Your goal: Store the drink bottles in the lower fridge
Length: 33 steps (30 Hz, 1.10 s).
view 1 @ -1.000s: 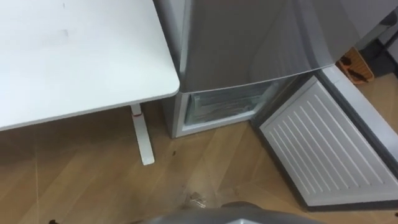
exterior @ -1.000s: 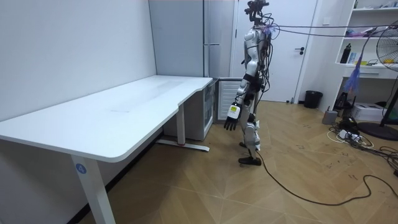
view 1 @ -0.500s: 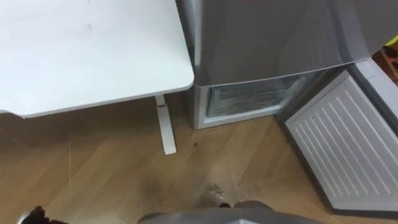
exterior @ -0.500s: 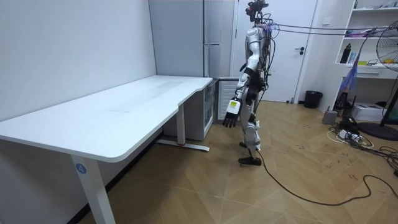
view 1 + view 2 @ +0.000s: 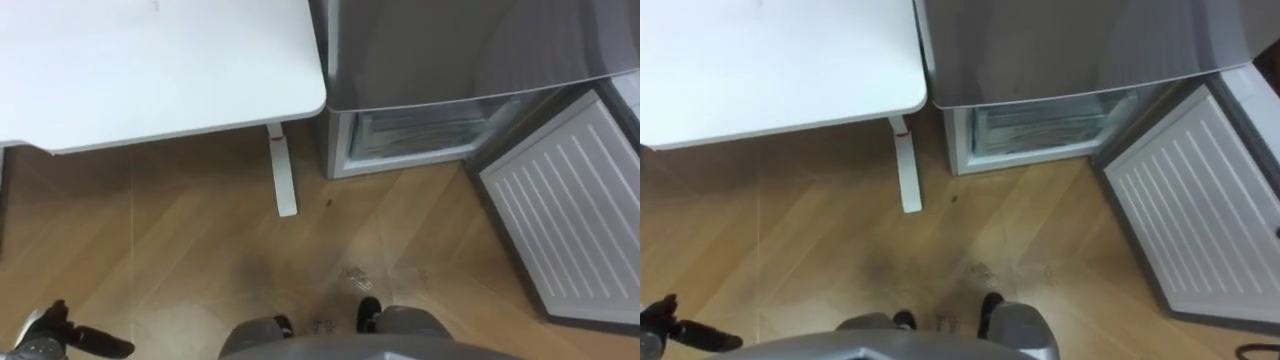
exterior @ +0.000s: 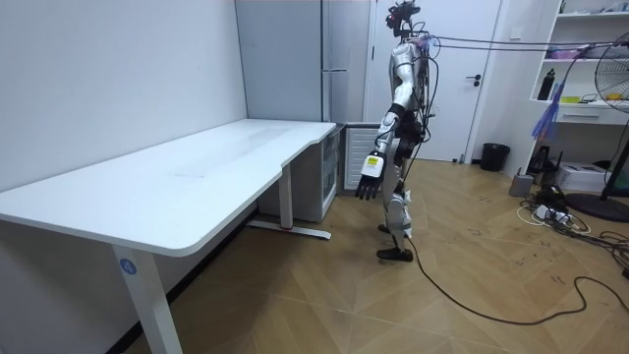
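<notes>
Lower fridge [image 5: 425,140]: bottom compartment of a grey fridge [image 5: 450,50]. It is found open, and a pale, see-through drawer front [image 5: 420,128] is seen inside. The upper part of the fridge is closed and plain grey.
Lower door [image 5: 570,215]: swung wide to the robot's right. Its white ribbed lining is turned up towards the camera, with a grey edge round it.
Drinks: their location cannot be told; none is held in the left hand.
Left hand [image 5: 45,335]: recorded at the lower left corner of the eye views, low over the wooden floor [image 5: 200,250]. The dark fingers are stretched out and slightly apart, with nothing clasped. In the room view the hand hangs out from the hip, on the table side.
Table [image 5: 150,70]: white, with its rounded corner just beside the fridge's left side.
Table leg [image 5: 283,175]: white, with a flat foot set on the floor.
Stance: the robot is seen upright before the open compartment, with the table to its left.
Counts: one fridge, one open compartment, one open door, one drawer front, one table, one table leg in the eye views, one hand.
</notes>
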Available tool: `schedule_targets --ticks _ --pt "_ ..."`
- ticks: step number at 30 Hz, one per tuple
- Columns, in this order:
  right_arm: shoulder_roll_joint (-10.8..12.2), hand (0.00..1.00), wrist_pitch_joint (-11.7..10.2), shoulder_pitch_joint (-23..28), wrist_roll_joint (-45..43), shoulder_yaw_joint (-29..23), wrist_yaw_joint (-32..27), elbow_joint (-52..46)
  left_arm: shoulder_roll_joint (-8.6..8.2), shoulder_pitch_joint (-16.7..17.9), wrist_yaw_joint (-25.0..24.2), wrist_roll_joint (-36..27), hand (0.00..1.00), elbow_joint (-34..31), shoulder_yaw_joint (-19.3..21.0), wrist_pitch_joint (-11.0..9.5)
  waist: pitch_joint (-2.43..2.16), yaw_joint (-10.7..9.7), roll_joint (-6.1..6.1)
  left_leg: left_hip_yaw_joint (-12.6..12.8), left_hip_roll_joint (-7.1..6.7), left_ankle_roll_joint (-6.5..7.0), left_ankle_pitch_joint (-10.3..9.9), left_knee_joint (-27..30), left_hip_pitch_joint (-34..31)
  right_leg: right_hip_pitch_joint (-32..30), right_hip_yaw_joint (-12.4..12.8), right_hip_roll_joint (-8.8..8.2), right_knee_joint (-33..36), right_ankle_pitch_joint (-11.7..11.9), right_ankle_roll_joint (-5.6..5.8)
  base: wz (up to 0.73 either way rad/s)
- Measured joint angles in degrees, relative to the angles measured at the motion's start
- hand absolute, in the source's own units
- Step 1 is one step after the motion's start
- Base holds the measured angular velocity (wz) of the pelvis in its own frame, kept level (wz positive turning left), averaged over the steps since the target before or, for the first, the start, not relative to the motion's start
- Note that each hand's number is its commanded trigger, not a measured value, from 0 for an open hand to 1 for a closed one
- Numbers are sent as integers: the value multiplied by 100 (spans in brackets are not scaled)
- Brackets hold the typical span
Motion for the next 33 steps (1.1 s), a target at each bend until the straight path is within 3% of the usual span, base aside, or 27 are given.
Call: schedule_targets --ticks 7,11,18,24,27,30,32,33 --pt "-11 0 -141 -15 51 50 73 201 175 -320 -94 -28 0 20 -323 -20 -13 20 -23 -42 -4 1 1 84 -144 -137 -15 -13 97 -2 -6 3" --pt "-11 0 -284 7 71 62 69 214 310 -574 -97 -42 0 188 -326 -151 -23 103 3 -44 -15 8 5 93 -245 -254 -7 -24 128 -1 -7 -1" --pt "-13 0 -509 19 250 155 199 376 328 -690 -223 -27 0 207 -330 -207 -34 138 76 -62 -8 7 4 101 -278 -259 -44 -23 114 4 -14 1" --pt "58 0 -574 86 484 965 475 289 296 -679 -408 -22 0 265 -610 -169 -28 271 46 118 95 -18 -4 31 -142 -233 77 71 75 78 -84 -18" --pt "186 0 -582 517 697 1207 660 -346 210 -620 -493 -13 0 290 -662 -132 -26 295 -17 230 197 -92 -30 -61 30 -80 151 186 -64 145 -147 -27" --pt "456 0 -666 1344 1065 1448 863 -1552 154 -502 -504 -31 0 355 -889 -38 -20 332 -203 357 301 -196 -13 -220 275 87 273 332 -208 200 -232 -35" --pt "681 0 -562 2096 1417 1814 1677 -2831 -22 -472 -510 -16 0 349 -1081 3 -24 363 -269 410 375 -259 7 -251 349 156 320 423 -308 251 -292 -17" --pt "794 0 -542 2207 1430 1994 1908 -3106 -93 -480 -509 -20 0 373 -1121 10 -24 411 -271 419 382 -276 18 -282 386 172 341 440 -317 257 -302 -16"
